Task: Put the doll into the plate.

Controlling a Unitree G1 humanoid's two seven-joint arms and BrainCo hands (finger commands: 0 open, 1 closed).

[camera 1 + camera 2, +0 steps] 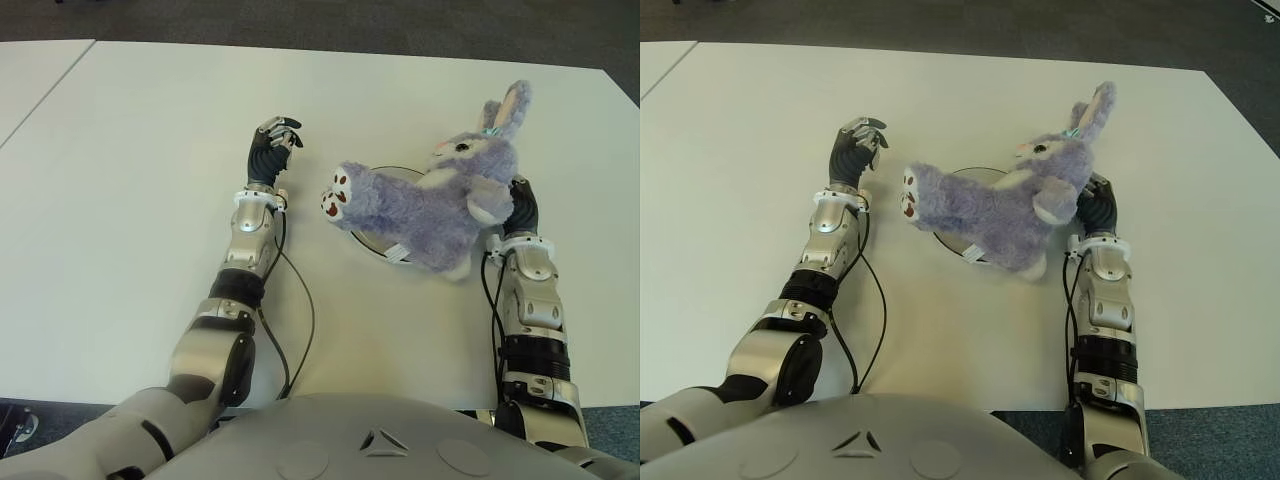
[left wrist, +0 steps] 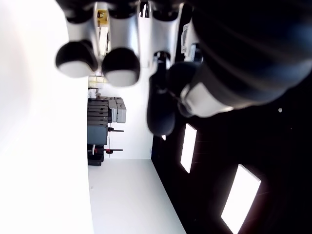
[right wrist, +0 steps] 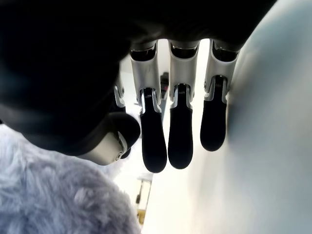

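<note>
The doll (image 1: 440, 205), a lilac plush rabbit, lies on its side across the plate (image 1: 390, 174), its body covering most of the dish so that only an arc of the rim shows at the far side and a sliver at the near side; its white-soled feet stick out past the rim toward the table's left edge, and its head and ears reach past the rim toward the far right corner. Judged from that, the placing step is not done yet, and what remains is pushing the doll further left onto the plate. The right hand (image 1: 521, 203) shows just beside the doll's near-right flank, on the side toward the table's right edge; its wrist view shows the fingers (image 3: 181, 131) extended straight and apart from the thumb, with fur just beside the thumb but nothing gripped between them, so the hand is released and holds nothing. The next move calls for pushing this hand toward the table's left edge without snagging the fur or dragging the doll off the plate, since the toy overhangs the rim on both sides and could tip. The left hand (image 1: 272, 150) shows beside the doll's feet, toward the table's left edge, fingers loosely bent and empty. The plate holds nothing but the doll. The white table (image 1: 130, 180) carries nothing else nearby.
</note>
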